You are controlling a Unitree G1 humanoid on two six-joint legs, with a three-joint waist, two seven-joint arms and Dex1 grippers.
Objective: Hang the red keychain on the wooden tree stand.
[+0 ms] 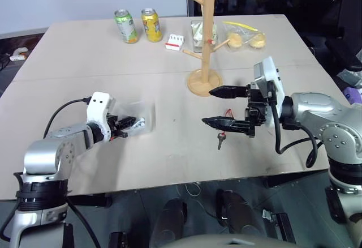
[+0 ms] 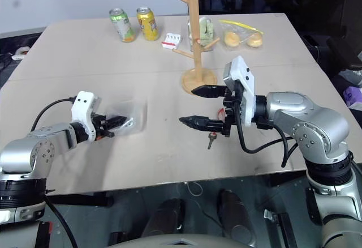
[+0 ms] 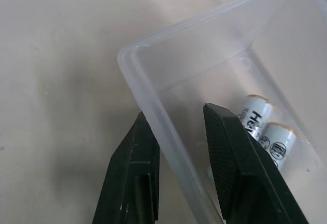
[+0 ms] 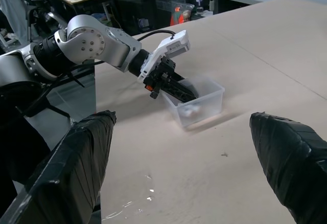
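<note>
Left gripper (image 1: 129,124) fingers closing on the wall of clear plastic bin (image 3: 168,55); batteries (image 3: 265,127) inside, print starts "He". Right gripper (image 1: 218,107) fingers wide, above thin red-cord keychain with dark key (image 1: 222,137) on beige desk (image 1: 85,67). Light-wood tree stand (image 1: 207,38) behind; desk between them bare.

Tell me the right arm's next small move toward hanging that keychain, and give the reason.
Probably lower the right gripper onto the red keychain and close on its cord. The gripper is open and holds nothing, hanging above the keychain, which lies flat on the table in front of the wooden tree stand. The left gripper is closing on the wall of a clear plastic box, so it is busy.
</note>
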